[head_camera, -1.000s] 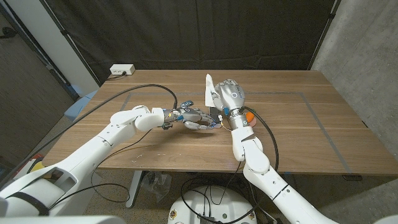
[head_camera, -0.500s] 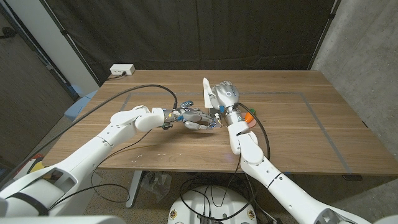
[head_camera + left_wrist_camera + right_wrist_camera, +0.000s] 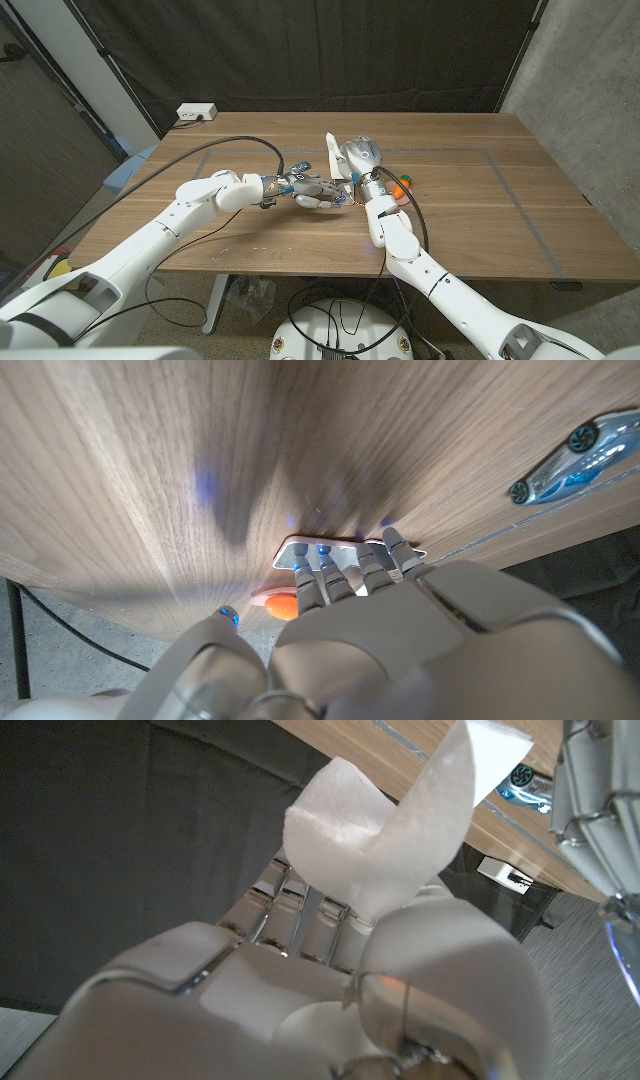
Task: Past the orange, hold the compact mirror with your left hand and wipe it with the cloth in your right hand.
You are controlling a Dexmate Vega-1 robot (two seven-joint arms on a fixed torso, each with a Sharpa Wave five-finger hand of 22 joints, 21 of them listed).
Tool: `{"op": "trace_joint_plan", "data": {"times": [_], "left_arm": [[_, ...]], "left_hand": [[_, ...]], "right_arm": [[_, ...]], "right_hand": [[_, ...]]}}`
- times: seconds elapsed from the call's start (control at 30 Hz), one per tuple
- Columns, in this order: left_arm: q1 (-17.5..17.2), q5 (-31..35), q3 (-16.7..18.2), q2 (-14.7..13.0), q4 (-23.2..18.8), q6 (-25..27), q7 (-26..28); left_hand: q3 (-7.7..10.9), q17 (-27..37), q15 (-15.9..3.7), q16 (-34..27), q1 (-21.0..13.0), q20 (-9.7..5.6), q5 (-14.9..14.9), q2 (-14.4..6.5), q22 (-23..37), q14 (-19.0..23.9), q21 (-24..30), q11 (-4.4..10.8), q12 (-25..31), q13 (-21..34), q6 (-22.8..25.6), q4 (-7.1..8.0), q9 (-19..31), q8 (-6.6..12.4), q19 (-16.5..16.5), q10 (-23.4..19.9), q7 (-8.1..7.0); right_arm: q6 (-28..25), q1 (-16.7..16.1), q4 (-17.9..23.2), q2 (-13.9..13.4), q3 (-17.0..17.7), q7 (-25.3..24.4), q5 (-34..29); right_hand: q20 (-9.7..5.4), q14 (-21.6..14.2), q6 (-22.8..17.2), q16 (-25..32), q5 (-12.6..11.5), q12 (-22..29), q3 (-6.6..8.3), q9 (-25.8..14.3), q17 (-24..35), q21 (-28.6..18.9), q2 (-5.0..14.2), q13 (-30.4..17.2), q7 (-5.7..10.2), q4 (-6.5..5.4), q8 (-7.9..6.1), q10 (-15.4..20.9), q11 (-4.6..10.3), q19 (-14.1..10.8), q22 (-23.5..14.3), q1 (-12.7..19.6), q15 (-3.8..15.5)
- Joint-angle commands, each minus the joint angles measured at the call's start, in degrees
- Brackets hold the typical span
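Your left hand (image 3: 312, 190) reaches in over the middle of the table (image 3: 480, 210), and in the left wrist view its fingertips (image 3: 352, 565) come down on the edge of the compact mirror (image 3: 330, 552), which lies on the wood just beyond them; whether the thumb closes underneath to make a real grip, you cannot tell from these pictures. The orange (image 3: 399, 184) sits just on the far side of that hand, close against your right forearm in the head view, and in the left wrist view it peeks out beside the mirror. Your right hand (image 3: 360, 157) is raised just beyond and beside the left one, its fingers curled around the white cloth (image 3: 331, 152), which stands up stiffly out of the grip; the right wrist view shows the cloth (image 3: 385, 840) folded over and pinched between thumb and fingers. A small toy car (image 3: 562, 460) lies on the table further out from your left hand, well apart from the mirror.
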State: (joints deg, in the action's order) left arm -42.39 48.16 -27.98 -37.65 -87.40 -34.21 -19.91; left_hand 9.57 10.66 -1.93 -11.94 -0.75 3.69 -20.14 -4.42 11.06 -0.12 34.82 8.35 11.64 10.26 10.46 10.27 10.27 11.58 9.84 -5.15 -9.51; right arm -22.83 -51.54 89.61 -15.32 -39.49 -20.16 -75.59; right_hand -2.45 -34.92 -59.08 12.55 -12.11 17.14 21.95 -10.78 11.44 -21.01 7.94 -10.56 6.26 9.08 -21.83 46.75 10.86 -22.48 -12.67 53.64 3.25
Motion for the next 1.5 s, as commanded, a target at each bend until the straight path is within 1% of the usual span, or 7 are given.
{"op": "trace_joint_plan", "data": {"times": [0.03,0.43,0.8,1.0,1.23,1.37,1.5], "left_arm": [[-1.25,-0.34,0.72,-0.76,-1.53,0.89,-0.26],[-1.70,-0.23,0.83,-1.07,-2.29,1.41,-0.48],[-1.14,-0.25,0.40,-0.71,-1.84,1.27,-0.81],[-0.96,-0.13,0.29,-0.59,-1.58,1.37,-0.93],[-0.57,-0.22,0.15,-0.37,-1.02,1.19,-0.97],[-0.49,-0.26,0.11,-0.28,-0.79,1.17,-0.97],[-0.54,-0.43,0.18,-0.28,-0.68,1.24,-1.09]], "left_hand": [[-0.20,0.03,-6.17,0.13,-0.18,-0.24,-0.32,-4.67,0.14,0.11,-0.10,0.18,0.32,0.28,0.71,0.23,0.30,-0.04,3.11,-0.54,-0.10],[-0.24,0.04,-6.15,0.32,-0.18,-0.21,-0.36,-4.66,0.14,0.12,-0.18,0.27,0.23,0.28,0.58,0.23,0.30,-0.17,3.22,-0.56,-0.16],[-0.27,0.04,-6.27,0.44,-0.18,-0.24,-0.39,-4.65,0.14,0.11,-0.19,0.28,0.19,0.29,0.52,0.23,0.31,-0.23,3.16,-0.62,-0.21],[-0.30,0.06,-6.18,0.69,-0.19,-0.26,-0.42,-4.66,0.14,-0.24,-0.25,-0.06,-0.24,0.29,-0.34,0.23,0.32,-0.58,3.24,0.35,-0.27],[-0.32,0.06,-6.16,0.80,-0.19,-0.28,-0.45,-4.68,0.14,-0.40,-0.30,-0.19,-0.30,0.30,-0.49,0.24,0.32,-0.61,3.31,0.52,-0.23],[-0.33,0.07,-6.26,0.87,-0.18,-0.27,-0.46,-4.68,0.15,-0.52,-0.35,-0.16,-0.29,0.30,-0.56,0.24,0.33,-0.61,3.40,0.52,-0.25],[-0.35,0.07,-6.29,0.86,-0.18,-0.24,-0.47,-4.68,0.15,-0.46,-0.38,-0.11,-0.28,0.30,-0.70,0.25,0.33,-0.65,3.44,0.51,-0.21]], "right_arm": [[-2.34,2.28,-4.19,0.12,-1.74,2.53,-0.03],[-4.17,2.97,-6.56,-0.24,-3.00,4.95,0.55],[-3.62,3.31,-8.03,-0.91,-4.35,5.88,1.53],[-2.86,3.64,-8.55,-1.01,-5.56,6.34,1.61],[-1.94,4.22,-9.19,-1.22,-7.06,6.57,0.84],[-1.66,4.77,-10.13,-1.06,-7.68,5.81,0.35],[-1.24,5.61,-12.00,-0.67,-8.20,3.48,0.05]], "right_hand": [[-2.59,-0.70,-1.87,-0.02,0.03,-0.10,-0.05,-0.13,0.20,-0.55,0.20,-0.18,1.12,-0.23,0.02,0.26,0.29,-0.52,-0.09,0.70,10.14],[-2.59,-0.50,-2.12,-0.36,0.01,-0.43,-0.12,-0.11,0.08,-0.70,0.11,-0.19,1.20,-0.31,0.16,0.08,0.33,-0.48,-0.11,0.84,10.11],[-2.63,-0.46,-2.63,-0.56,0.02,-0.69,-0.33,-0.08,0.06,-0.86,0.02,-0.20,1.03,-0.42,0.27,0.19,0.31,-0.40,-0.12,0.99,10.12],[-2.67,-0.19,-4.38,-0.82,0.04,-0.84,-0.90,0.02,0.00,-0.97,-0.78,-0.20,1.95,-0.29,0.05,0.50,0.24,-0.20,-0.10,1.08,10.07],[-2.81,-0.06,-5.10,-0.94,-0.01,-1.00,-1.16,0.11,-0.04,-1.04,-1.10,-0.19,2.22,-0.19,0.13,0.51,0.32,-0.14,-0.08,1.28,10.12],[-2.91,0.10,-6.16,-1.03,-0.04,-1.16,-1.58,0.20,-0.04,-1.02,-1.56,-0.18,2.60,-0.13,0.10,0.46,0.40,0.13,-0.06,1.34,10.03],[-2.80,0.24,-6.79,-1.13,-0.11,-1.19,-1.76,0.29,-0.09,-1.04,-1.82,-0.17,2.41,-0.03,0.18,0.62,0.37,0.24,-0.04,1.54,10.11]]}}
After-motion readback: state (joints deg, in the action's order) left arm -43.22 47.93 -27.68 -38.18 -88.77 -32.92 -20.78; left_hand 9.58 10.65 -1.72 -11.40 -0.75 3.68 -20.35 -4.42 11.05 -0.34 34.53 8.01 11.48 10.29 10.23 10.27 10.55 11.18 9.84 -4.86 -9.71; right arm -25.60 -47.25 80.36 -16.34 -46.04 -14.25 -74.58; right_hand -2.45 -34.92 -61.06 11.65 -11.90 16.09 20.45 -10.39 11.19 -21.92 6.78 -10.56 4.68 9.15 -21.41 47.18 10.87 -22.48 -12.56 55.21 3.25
